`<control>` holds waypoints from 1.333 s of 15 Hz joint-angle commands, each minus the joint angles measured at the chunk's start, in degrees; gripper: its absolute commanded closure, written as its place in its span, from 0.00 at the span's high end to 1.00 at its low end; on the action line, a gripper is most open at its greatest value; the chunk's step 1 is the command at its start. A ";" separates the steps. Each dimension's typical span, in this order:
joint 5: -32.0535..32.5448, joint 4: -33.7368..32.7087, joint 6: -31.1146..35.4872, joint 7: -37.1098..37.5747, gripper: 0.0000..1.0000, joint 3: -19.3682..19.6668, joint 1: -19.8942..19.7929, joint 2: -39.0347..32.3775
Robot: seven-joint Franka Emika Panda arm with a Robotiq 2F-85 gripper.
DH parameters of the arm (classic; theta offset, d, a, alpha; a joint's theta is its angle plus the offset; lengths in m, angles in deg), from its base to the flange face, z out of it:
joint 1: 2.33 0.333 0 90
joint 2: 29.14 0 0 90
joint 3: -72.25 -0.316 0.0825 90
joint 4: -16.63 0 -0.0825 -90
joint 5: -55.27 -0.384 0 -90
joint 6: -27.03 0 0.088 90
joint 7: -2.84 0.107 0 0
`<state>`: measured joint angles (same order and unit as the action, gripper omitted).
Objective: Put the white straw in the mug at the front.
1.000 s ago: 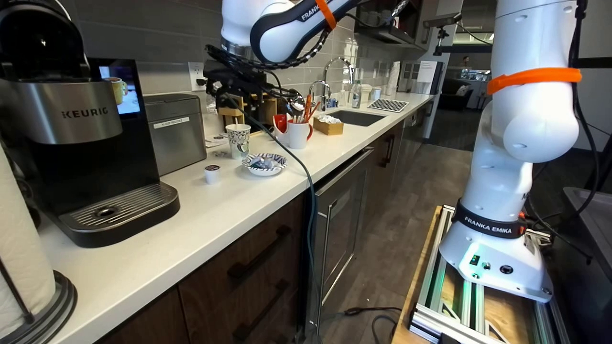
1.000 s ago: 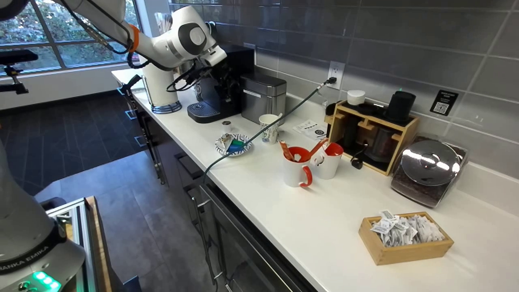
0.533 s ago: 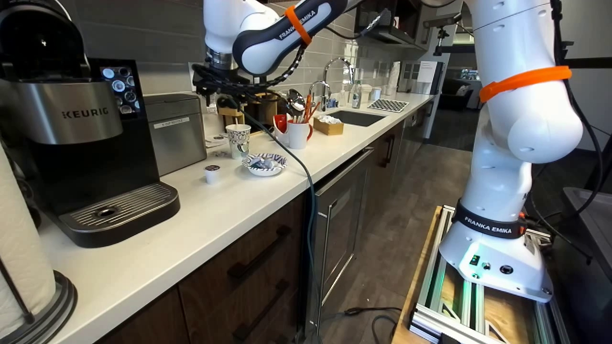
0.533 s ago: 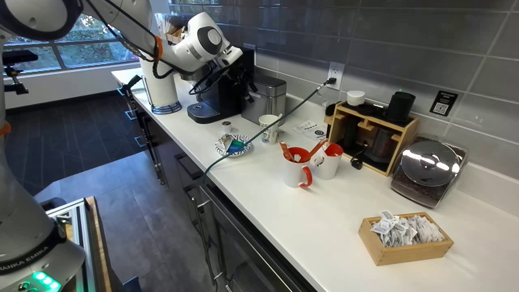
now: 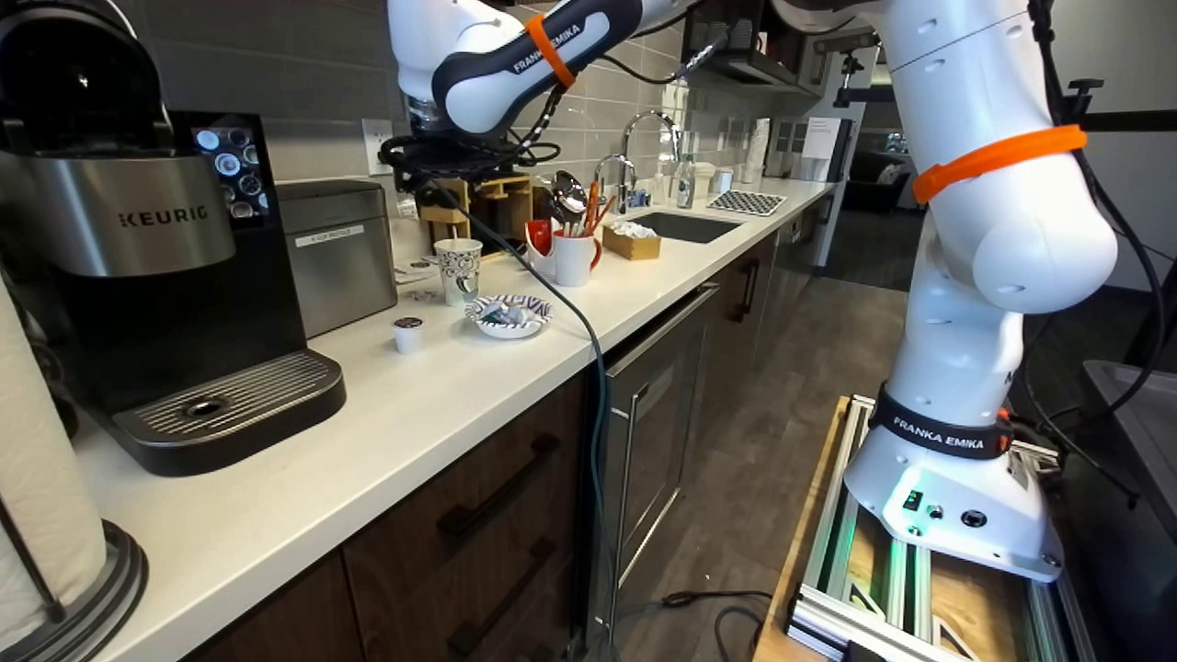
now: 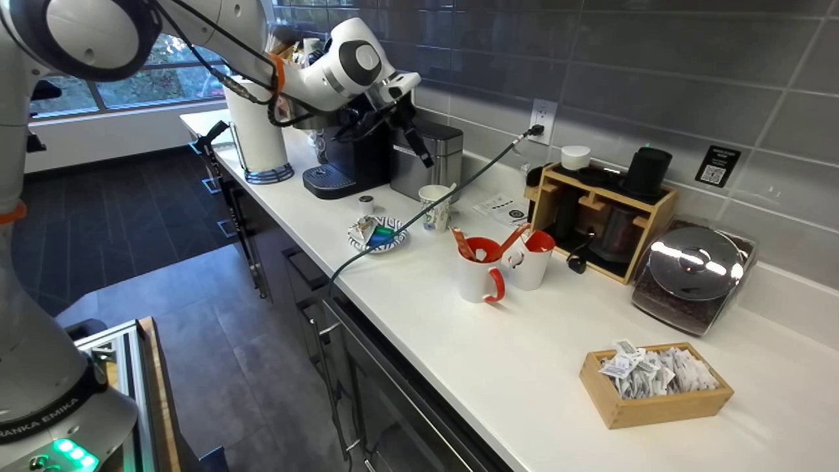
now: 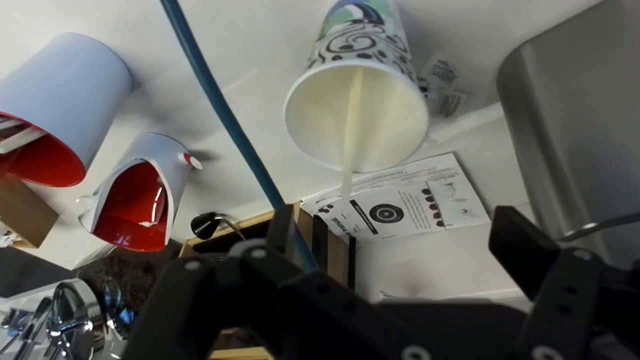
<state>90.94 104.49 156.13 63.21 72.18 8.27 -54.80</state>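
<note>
One straw (image 7: 351, 127) leans in the patterned cup (image 7: 359, 46).

Straw's the annoying bit: its lower end is hidden down inside the paper cup (image 7: 372, 90), though the rest of the straw (image 7: 352, 120) shows fine. Wrist view chops off the cup's base, the mug (image 7: 65, 95) on the left plus the sticks (image 7: 20, 140) in it, and the metal bin (image 7: 585, 115) on the right. The fingers (image 7: 525, 245) are kinda blurry there and block a chunk of the wooden rack (image 7: 336, 255). In an exterior view a cable (image 6: 488, 167) hides part of the wrappers (image 6: 364, 229), and print on the leaflet (image 6: 505, 208) is too small to read.
</note>
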 commanded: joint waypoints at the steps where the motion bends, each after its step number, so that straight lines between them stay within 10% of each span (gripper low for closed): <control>1: -4.05 -1.05 -3.94 -8.34 1.00 0.95 -0.23 -1.16; 20: -3.33 -6.16 -0.86 9.17 1.00 6.11 3.22 -7.58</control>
<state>87.90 101.54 154.39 70.37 77.00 10.72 -60.00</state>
